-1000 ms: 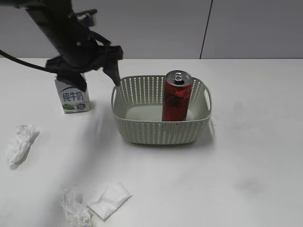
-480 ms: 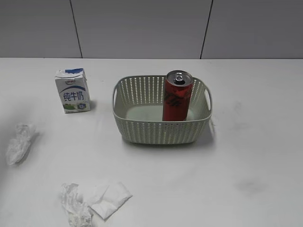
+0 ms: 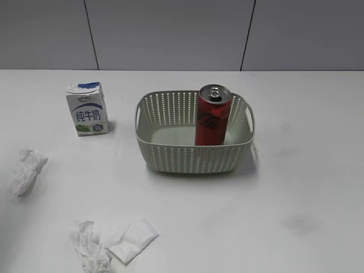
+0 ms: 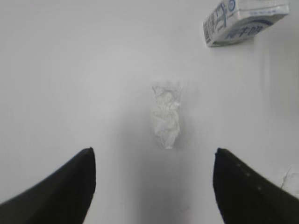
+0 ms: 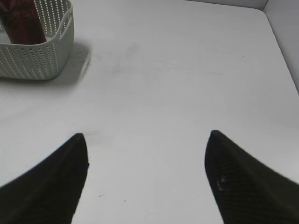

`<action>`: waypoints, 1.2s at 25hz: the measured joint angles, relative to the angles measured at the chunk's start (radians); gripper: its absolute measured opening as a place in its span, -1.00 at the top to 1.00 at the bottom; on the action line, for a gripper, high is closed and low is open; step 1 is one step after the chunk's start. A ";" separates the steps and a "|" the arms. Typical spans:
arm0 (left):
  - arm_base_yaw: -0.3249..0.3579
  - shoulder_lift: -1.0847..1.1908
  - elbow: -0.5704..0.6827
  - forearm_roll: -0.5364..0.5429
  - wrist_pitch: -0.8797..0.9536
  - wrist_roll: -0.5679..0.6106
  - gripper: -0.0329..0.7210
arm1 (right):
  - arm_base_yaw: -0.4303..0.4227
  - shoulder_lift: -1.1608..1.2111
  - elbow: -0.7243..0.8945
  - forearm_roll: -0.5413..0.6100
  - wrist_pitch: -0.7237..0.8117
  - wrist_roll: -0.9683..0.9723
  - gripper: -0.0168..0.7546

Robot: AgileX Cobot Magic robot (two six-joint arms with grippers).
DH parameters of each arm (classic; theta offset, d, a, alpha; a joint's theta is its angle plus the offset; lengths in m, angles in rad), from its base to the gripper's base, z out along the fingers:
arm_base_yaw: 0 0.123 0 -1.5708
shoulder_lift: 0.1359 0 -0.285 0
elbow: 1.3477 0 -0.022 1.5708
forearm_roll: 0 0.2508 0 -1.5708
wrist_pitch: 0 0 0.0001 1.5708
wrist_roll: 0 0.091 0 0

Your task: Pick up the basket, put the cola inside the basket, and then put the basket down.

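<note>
The pale sage-green basket point(image 3: 170, 156) rests on the white table at the middle of the exterior view. The red cola can point(image 3: 211, 117) stands upright inside it, at its right side. Both also show at the top left of the right wrist view, the basket point(image 5: 42, 56) with the cola point(image 5: 21, 23) inside. Neither arm shows in the exterior view. My left gripper point(image 4: 154, 156) is open and empty above bare table, far from the basket. My right gripper point(image 5: 145, 140) is open and empty above bare table, to the right of the basket.
A white-and-blue milk carton point(image 3: 86, 109) stands left of the basket and shows in the left wrist view point(image 4: 240, 21). A crumpled tissue point(image 3: 25, 170) lies at the left, also seen under the left wrist point(image 4: 164, 114). More tissues point(image 3: 114, 242) lie at the front.
One second ago the left arm was at the basket's left rim by the carton. It has drawn back out of the exterior view. The basket and cola have not moved.
</note>
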 joint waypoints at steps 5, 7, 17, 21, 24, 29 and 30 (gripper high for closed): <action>0.000 -0.260 0.276 0.002 -0.095 0.000 -0.65 | 0.000 0.000 0.000 0.000 0.000 0.000 -0.58; 0.000 -0.365 0.366 0.004 -0.104 0.000 -0.65 | 0.000 0.000 0.000 0.000 0.000 0.000 -0.58; 0.000 -0.779 0.631 0.015 -0.098 -0.007 -0.65 | 0.000 0.000 0.000 0.000 -0.001 0.000 -0.58; 0.000 -0.905 0.654 0.016 -0.061 -0.012 -0.65 | 0.000 0.000 0.000 0.000 -0.001 0.000 -0.58; 0.000 -0.983 0.661 0.017 -0.045 -0.030 -0.64 | 0.000 0.000 0.000 0.000 -0.001 0.000 -0.58; 0.000 -1.073 0.661 0.027 -0.045 -0.054 -0.60 | 0.000 0.000 0.000 0.000 -0.001 0.000 -0.58; 0.000 -1.082 0.661 0.027 -0.044 -0.056 -0.60 | 0.000 0.000 0.000 0.000 -0.001 0.000 -0.58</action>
